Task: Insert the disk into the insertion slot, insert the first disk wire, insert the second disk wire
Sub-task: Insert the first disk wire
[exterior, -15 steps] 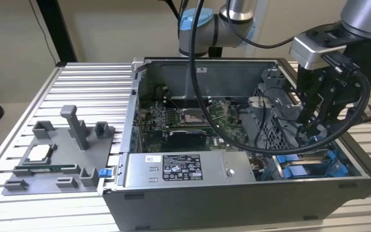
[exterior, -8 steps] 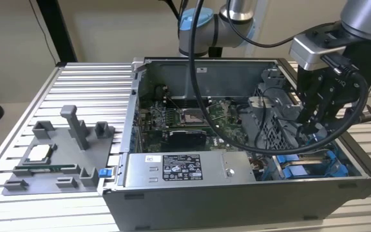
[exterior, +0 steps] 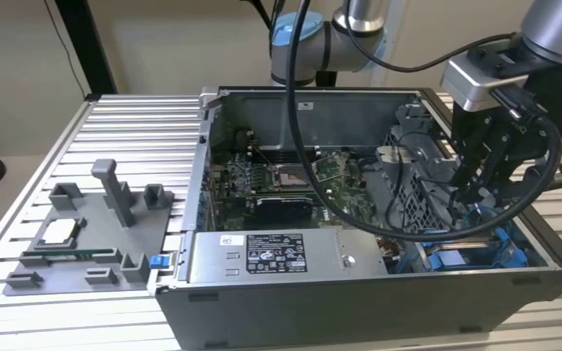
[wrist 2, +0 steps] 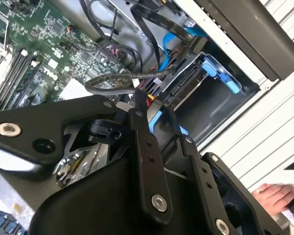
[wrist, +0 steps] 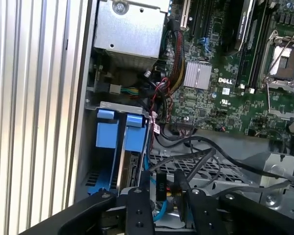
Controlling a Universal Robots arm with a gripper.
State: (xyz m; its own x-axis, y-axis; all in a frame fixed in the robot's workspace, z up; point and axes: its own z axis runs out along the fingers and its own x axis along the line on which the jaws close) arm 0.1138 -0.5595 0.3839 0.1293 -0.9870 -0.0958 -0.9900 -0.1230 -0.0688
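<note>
Hovering just beside the disk (wrist: 131, 169) seated in the insertion slot (wrist: 90, 176); tool (wrist: 160, 190) open near a black wire connector (wrist: 159, 182)

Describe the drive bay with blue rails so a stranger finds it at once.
Find the open dark grey computer case on the ribbed metal table. Look into its near corner at the exterior view's right. Bright blue plastic rails mark the drive bay; the neighbouring metal box is grey, white-labelled.
</note>
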